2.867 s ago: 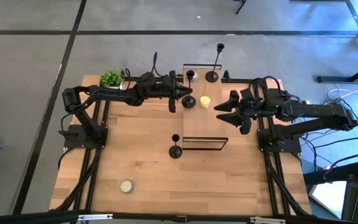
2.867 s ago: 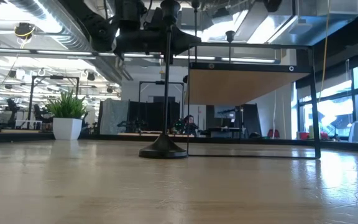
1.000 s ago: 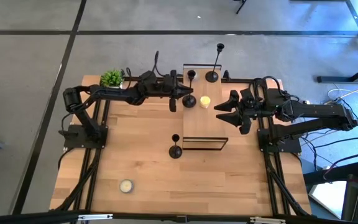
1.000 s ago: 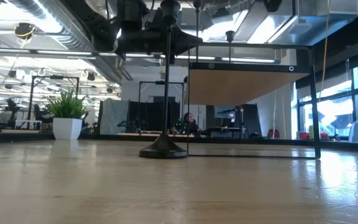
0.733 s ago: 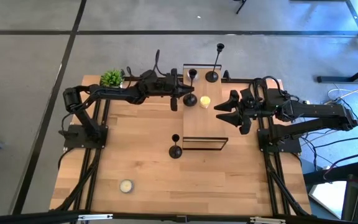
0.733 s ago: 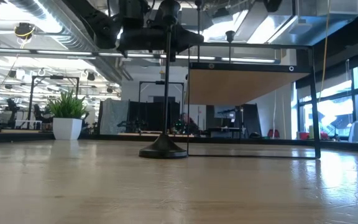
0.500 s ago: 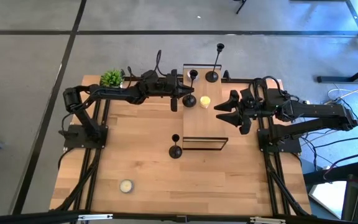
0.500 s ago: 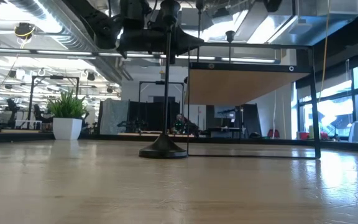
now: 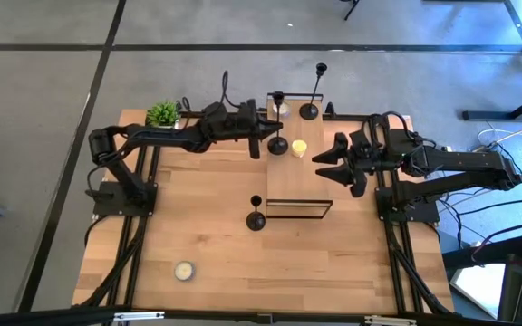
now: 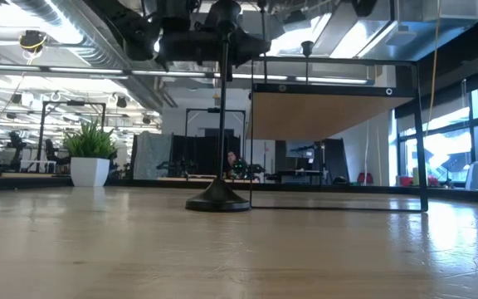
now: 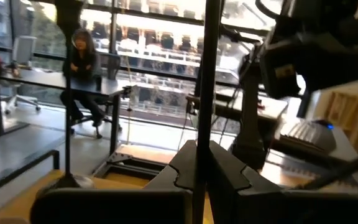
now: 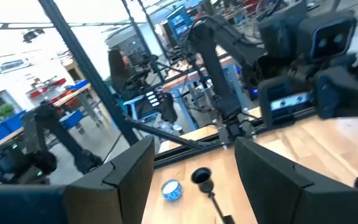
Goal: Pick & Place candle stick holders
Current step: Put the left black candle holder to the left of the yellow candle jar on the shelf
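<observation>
Black candle stick holders [image 9: 256, 214], yellow candle [image 9: 299, 148], green plant [image 9: 163, 113].

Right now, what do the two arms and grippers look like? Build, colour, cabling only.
Both arms are dark, near-black, jointed links on black frame rails bolted to the wooden table. The left gripper and right gripper each end in two flat, angular black fingers. A thin black cable loops up above the left arm's wrist; cables trail off behind the right arm's base. No legible markings show.
</observation>
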`<state>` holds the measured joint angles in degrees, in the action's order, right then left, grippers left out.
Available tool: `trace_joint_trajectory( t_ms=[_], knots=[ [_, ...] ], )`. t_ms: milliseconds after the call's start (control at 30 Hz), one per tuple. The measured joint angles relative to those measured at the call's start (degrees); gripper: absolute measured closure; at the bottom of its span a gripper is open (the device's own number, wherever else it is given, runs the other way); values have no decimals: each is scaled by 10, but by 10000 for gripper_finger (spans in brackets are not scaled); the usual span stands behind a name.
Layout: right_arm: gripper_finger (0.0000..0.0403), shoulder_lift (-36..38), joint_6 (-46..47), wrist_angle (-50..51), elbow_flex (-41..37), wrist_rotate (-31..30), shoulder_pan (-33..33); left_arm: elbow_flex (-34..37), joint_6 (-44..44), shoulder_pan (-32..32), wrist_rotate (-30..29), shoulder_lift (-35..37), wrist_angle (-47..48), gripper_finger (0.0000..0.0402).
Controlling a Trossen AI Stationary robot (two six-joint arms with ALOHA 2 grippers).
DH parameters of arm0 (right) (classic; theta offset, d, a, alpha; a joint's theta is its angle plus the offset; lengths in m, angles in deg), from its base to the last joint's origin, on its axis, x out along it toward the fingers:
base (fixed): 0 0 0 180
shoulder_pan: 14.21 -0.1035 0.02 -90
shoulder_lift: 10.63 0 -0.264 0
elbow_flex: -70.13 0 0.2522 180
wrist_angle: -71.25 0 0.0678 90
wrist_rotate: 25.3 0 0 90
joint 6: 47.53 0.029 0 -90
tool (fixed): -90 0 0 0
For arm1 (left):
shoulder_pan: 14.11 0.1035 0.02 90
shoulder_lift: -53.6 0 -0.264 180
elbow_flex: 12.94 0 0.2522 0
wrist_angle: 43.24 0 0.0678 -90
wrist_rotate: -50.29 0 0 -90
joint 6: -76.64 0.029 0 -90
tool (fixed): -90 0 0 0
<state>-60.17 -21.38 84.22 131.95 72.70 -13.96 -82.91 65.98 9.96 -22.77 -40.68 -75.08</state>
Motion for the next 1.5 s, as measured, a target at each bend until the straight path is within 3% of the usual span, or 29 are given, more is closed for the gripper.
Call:
trace_joint_trajectory(
  t_ms=[300, 467, 633, 900, 1500],
  knots=[
    [176, 0, -11, 6, 0, 8, 4, 0, 7, -16, -51, 42, 57, 391],
    [176, 0, -5, 7, 0, 3, 4, 0, 47, -18, -22, 67, 94, 391],
    [176, 0, 21, 8, 0, -8, 4, 15, 78, -31, -85, 83, 108, 391],
    [176, 0, 34, 5, 0, -20, 4, 15, 102, -57, -107, 73, 96, 391],
    [176, 0, 28, 6, 0, -35, 4, -12, 88, -39, -66, 5, 64, 391]
  ],
)
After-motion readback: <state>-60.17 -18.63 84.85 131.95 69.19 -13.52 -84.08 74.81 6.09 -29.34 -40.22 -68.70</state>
